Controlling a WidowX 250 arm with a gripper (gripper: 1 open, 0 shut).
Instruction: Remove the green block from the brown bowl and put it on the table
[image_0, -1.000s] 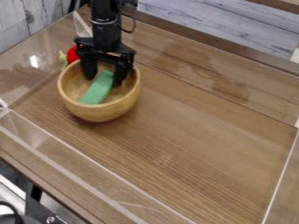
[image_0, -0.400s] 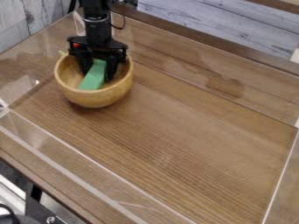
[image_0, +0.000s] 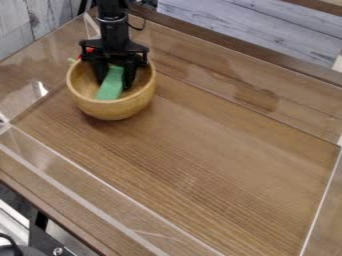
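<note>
One green block (image_0: 110, 86) is what you want: a flat, matte, light green bar, lying tilted inside the brown bowl (image_0: 112, 104), its upper end leaning toward the far wall of the bowl and its lower end down in the hollow. The bowl is round, thick-walled, light tan wood with a smooth rim, and it sits on the table (image_0: 214, 150) near the far left corner.

You have the black gripper (image_0: 112, 69) pointing straight down into the bowl, its two dark fingers (image_0: 132, 70) reaching below the rim on either side of the block's upper part. The claw has not closed up all the way; from this angle you cannot tell for certain whether the fingers actually pinch the bar, since they hide its top end.

Around the bowl, the table is a glossy brown wood-grain top with light reflections streaking across it. Low clear acrylic walls (image_0: 27, 40) run along its edges, and they stand just behind and to the left of the bowl. Beyond the far edge you see pale grey planks (image_0: 254, 25). Most of the tabletop toward the near and right edges lies well apart from the bowl.
</note>
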